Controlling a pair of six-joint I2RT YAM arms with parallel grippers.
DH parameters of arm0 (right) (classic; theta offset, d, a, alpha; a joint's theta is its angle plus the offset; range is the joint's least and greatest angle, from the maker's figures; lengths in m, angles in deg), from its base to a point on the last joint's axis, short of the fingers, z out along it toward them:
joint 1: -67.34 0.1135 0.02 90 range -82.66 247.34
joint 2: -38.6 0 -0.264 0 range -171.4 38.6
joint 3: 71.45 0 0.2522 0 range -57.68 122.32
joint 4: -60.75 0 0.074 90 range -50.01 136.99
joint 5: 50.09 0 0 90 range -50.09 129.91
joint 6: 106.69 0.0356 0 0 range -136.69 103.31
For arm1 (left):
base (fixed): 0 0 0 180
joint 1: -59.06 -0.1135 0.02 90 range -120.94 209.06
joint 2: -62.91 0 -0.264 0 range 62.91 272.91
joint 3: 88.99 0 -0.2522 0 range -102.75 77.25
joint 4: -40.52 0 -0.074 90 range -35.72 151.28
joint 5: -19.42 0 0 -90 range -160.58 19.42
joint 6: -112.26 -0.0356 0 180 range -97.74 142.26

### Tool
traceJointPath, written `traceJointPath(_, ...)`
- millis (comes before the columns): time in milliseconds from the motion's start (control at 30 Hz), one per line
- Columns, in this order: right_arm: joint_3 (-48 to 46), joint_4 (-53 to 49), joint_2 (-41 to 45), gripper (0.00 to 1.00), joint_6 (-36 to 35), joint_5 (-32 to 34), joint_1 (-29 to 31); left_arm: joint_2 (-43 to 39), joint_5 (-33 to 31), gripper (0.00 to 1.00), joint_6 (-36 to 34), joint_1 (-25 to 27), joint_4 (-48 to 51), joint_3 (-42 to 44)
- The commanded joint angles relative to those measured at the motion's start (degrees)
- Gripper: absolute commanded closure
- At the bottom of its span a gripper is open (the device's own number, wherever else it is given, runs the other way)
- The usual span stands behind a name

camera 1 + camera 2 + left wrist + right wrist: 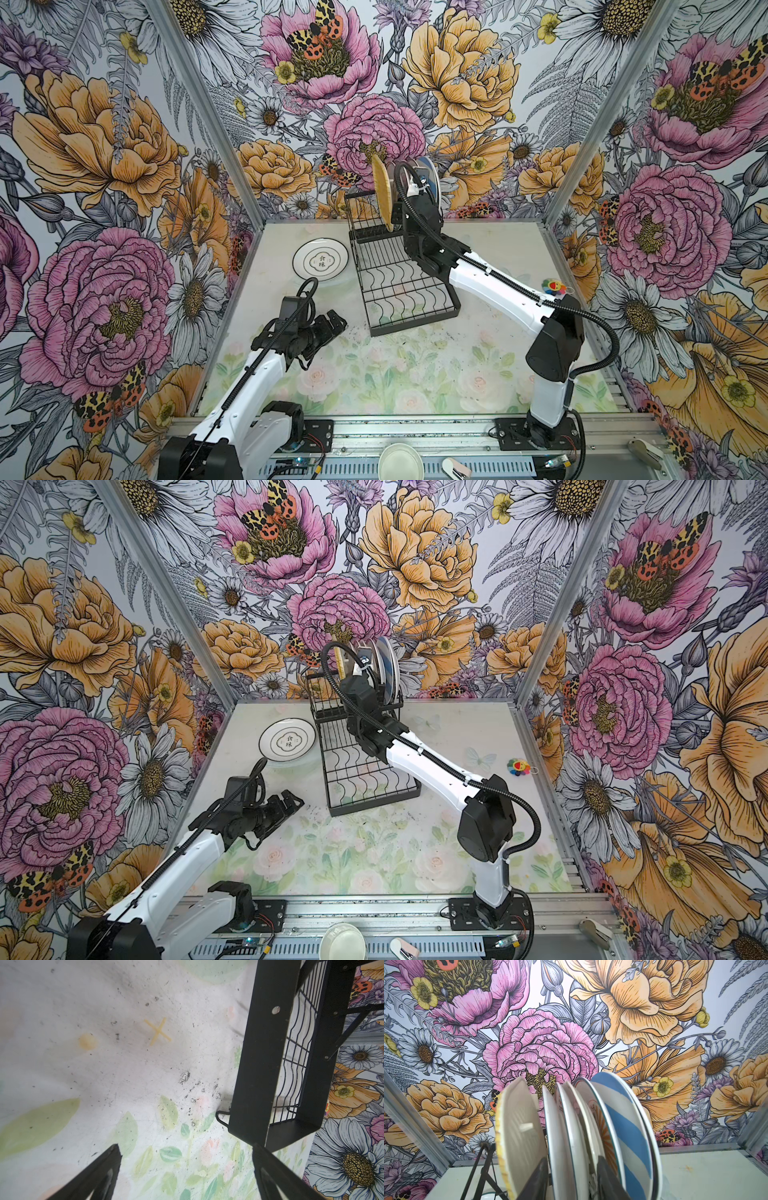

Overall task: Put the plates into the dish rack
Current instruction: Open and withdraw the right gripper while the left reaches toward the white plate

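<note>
In the dish rack, plates on edge

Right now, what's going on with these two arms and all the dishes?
The right gripper is at the upper tier of the dish rack, jaws astride rims of the standing plates; whether it grips one I can't tell. The left gripper hovers open and empty over the table near the rack's front corner. One plate with Chinese characters lies flat on the table left of the rack, not yet loaded.
</note>
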Motion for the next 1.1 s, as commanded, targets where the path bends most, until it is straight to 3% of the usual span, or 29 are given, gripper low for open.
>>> traceJointPath(0, -1.3, -1.1, 3.3, 0.60, 1.6, -1.0, -0.3, -0.5, -1.3, 0.01, -1.4, 0.5, -0.4, 0.2)
traceJointPath(667, -21.4, -1.9, 18.2, 0.55, 11.2, -8.2, -0.8, 1.5, -3.0, 0.01, -3.2, -0.9, -0.6, -1.9)
traceJointPath(1067, -38.9, -4.7, 29.9, 0.52, 19.7, -16.1, -3.1, 12.7, -4.1, 0.01, -9.7, -6.7, -6.6, -12.2)
